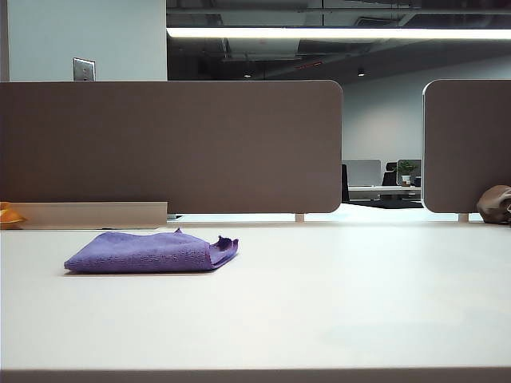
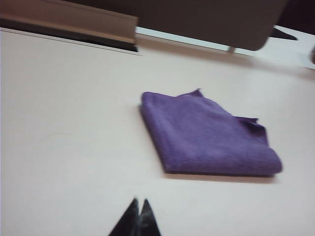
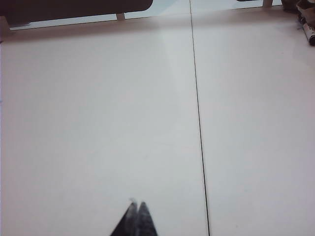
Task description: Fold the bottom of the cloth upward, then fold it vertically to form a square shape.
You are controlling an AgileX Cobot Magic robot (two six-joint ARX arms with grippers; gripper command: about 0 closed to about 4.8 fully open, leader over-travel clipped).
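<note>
Office desk with grey partition panels behind, a folded purple cloth lying on it.

Exterior view: the pale table [image 1: 319, 303] runs up to two grey partitions [image 1: 172, 144]; the cloth [image 1: 152, 251] lies folded into a compact, roughly square pad at about 9 o'clock from the table's middle, one corner curling up at its right end. A brownish lump [image 1: 495, 203] sits far off at 3 o'clock, and something orange [image 1: 9, 215] shows at the left edge. No writing or label can be read anywhere. Left wrist view: the left gripper [image 2: 138, 216] has its fingers pressed together, holding nothing, near the cloth [image 2: 206, 135] but apart from it. Right wrist view: the right gripper [image 3: 135, 216] is likewise pinched closed and empty above bare table, beside a thin seam line [image 3: 199, 123].
</note>
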